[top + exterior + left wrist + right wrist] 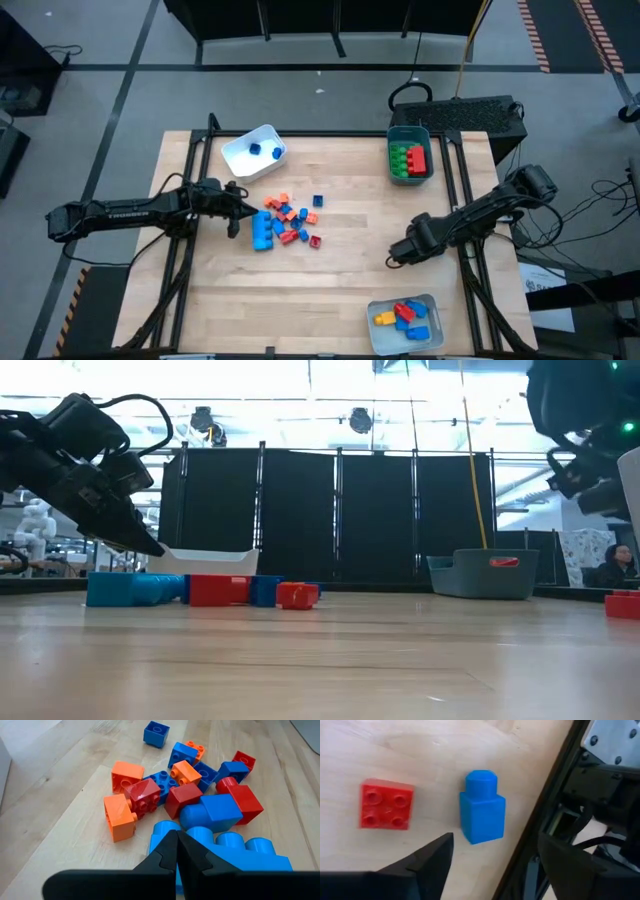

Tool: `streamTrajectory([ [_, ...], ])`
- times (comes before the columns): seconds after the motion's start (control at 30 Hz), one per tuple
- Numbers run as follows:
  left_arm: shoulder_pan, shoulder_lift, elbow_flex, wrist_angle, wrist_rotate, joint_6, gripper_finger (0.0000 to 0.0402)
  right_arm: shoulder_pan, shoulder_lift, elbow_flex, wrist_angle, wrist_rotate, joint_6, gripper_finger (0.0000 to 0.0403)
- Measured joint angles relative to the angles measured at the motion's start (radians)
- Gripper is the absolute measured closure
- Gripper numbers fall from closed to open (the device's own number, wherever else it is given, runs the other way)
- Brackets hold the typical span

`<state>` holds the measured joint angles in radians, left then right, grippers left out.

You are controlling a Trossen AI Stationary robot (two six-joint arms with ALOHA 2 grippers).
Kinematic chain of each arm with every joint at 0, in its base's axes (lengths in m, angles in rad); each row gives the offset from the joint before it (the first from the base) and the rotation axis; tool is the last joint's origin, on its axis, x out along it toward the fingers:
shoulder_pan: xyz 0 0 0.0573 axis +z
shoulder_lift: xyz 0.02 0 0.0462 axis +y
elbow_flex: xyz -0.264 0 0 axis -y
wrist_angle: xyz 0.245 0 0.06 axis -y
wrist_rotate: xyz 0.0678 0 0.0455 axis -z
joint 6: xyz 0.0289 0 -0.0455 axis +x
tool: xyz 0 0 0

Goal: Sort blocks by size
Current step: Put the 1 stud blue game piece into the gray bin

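Blue, red and orange blocks (285, 222) lie heaped at mid-table, just ahead of our left gripper (236, 212), whose fingers are clenched tip to tip on nothing. From its wrist camera, the closed tips sit over a long blue brick (225, 852), with the small orange cubes (120, 817) and red bricks (145, 797) scattered beyond it.

Our right gripper (495, 857) hangs over the table's far side, well apart from the heap, fingers spread and holding nothing. Below and between them we see a small blue block (482, 812) standing alone beside a red 4-stud brick (386, 804) on the wood; whether it was just set down we cannot tell.

3 trays take the sorted pieces: a white one (240, 150) near the left gripper with 2 small blue cubes, a teal one (392, 135) with green and red bricks, and a grey one (375, 310) near the right gripper holding mixed colours.

To do this step well, we judge the left gripper should open before descending, choose 1 brick at the heap's edge, and square its fingers across flat sides rather than studs.
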<state>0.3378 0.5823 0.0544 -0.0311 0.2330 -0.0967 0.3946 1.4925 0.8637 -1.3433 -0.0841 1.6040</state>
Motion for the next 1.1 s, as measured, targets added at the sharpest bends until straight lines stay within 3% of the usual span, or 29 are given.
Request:
streamTrajectory([
  [0.17, 0.0, 0.0, 0.0, 0.0, 0.0, 0.0, 0.0391, 0.0, 0.0, -0.064, 0.064, 0.001, 0.011, 0.0113],
  [0.53, 0.0, 0.0, 0.0, -0.001, 0.0, -0.002, 0.0391, -0.026, -0.008, -0.234, 0.336, -0.019, 0.03, 0.0146],
  [0.67, 0.0, 0.0, 0.0, -0.001, 0.0, -0.003, 0.0391, -0.048, -0.006, -0.234, 0.357, -0.047, 0.007, 0.019],
  [0.83, 0.0, 0.0, 0.0, -0.001, 0.0, -0.003, 0.0391, -0.055, -0.001, -0.212, 0.355, -0.048, -0.044, 0.0296],
  [1.1, 0.0, 0.0, 0.0, -0.004, 0.0, -0.003, 0.0391, -0.054, 0.005, -0.15, 0.302, -0.01, -0.079, 0.0296],
])
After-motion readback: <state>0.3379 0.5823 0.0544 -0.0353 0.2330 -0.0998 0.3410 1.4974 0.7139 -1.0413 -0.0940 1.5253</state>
